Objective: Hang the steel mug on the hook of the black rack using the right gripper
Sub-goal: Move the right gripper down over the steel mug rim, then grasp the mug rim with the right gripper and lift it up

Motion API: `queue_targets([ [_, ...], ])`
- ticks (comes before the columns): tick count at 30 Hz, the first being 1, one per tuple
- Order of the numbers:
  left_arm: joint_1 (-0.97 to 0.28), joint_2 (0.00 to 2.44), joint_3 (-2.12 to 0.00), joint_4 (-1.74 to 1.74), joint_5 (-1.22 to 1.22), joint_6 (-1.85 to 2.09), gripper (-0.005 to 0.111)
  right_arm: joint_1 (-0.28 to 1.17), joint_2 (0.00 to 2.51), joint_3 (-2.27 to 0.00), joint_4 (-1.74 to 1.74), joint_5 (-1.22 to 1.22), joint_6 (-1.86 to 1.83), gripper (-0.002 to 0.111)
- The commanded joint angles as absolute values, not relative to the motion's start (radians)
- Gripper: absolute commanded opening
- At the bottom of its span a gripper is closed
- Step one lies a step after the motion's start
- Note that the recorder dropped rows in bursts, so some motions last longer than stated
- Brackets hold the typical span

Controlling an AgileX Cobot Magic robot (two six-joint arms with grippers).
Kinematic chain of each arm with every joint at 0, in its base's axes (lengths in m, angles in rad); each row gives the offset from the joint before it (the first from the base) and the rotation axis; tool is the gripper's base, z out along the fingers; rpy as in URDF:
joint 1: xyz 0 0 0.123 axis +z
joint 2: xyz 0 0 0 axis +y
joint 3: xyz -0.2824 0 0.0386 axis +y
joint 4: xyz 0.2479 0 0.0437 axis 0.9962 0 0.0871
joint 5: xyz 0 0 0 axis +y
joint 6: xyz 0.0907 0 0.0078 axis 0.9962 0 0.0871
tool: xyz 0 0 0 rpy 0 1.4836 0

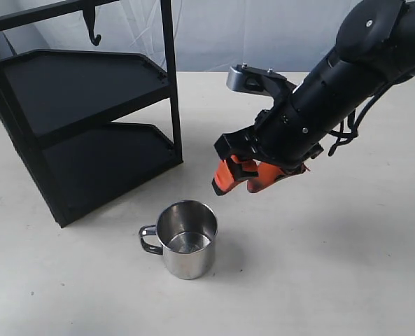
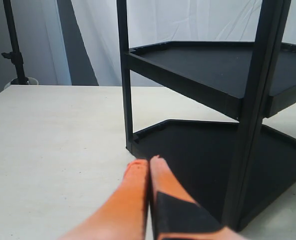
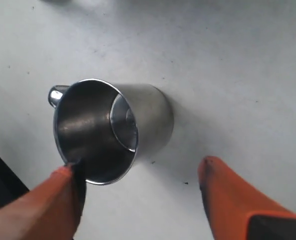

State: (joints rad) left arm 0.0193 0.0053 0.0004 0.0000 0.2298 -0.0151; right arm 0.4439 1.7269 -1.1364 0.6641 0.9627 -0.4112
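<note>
The steel mug (image 1: 187, 239) stands upright on the white table, handle toward the left; it is empty (image 3: 113, 131). My right gripper (image 1: 241, 179) hovers open above and to the right of the mug, with nothing held (image 3: 138, 172). One orange finger (image 3: 58, 200) overlaps the mug's rim in the right wrist view. The black rack (image 1: 88, 119) stands at the back left, with the hook (image 1: 92, 28) hanging from its top bar. My left gripper (image 2: 148, 167) is shut and empty, well above the table beside the rack's lower shelf (image 2: 197, 150).
White table (image 1: 319, 266) stretches around the mug. A white curtain hangs behind the rack. A dark stand (image 2: 15, 45) rises beyond the table's far edge in the left wrist view.
</note>
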Motion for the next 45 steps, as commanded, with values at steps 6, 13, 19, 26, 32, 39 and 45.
queue_targets([
  [6,0.018,0.000,0.000,-0.007,0.231,-0.017,0.002,0.511,1.769,-1.142,0.686,0.947,-0.423,0.061],
  [13,0.018,0.000,0.000,-0.007,0.231,-0.017,0.002,0.578,1.859,-1.142,0.681,0.882,-0.423,0.061],
  [19,0.018,0.000,0.000,-0.007,0.231,-0.017,0.002,0.582,1.913,-1.142,0.689,0.823,-0.423,0.061],
  [26,0.018,0.000,0.000,-0.007,0.231,-0.017,0.002,0.582,1.917,-1.142,0.685,0.823,-0.423,0.024],
  [32,0.018,0.000,0.000,-0.007,0.231,-0.017,0.002,0.580,1.917,-1.142,0.742,0.896,-0.417,-0.001],
  [39,0.018,0.000,0.000,-0.007,0.231,-0.017,0.002,0.546,1.875,-1.142,0.980,1.082,-0.583,-0.001],
  [45,0.018,0.000,0.000,-0.007,0.231,-0.017,0.002,0.454,1.859,-1.142,1.342,1.221,-0.753,-0.001],
])
